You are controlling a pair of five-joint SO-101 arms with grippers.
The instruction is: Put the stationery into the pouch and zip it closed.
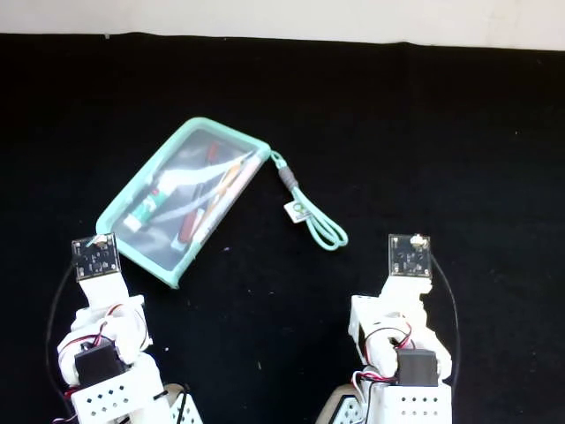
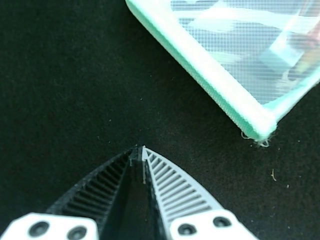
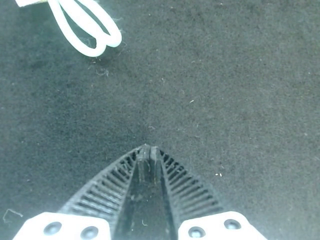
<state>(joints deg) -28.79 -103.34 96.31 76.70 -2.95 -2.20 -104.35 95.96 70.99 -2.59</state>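
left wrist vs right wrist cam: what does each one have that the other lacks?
Left wrist view: a corner of the mint-edged mesh pouch, lying apart from the left end effector. Right wrist view: the looped end of the pouch's strap, apart from the right end effector. Shared: each view has its own end effector shut, holding nothing, over the black cloth.

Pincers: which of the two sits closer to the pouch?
The left pincer, with the pouch's mint corner just beyond its shut tips; the right pincer faces black cloth, the cord loop farther off.
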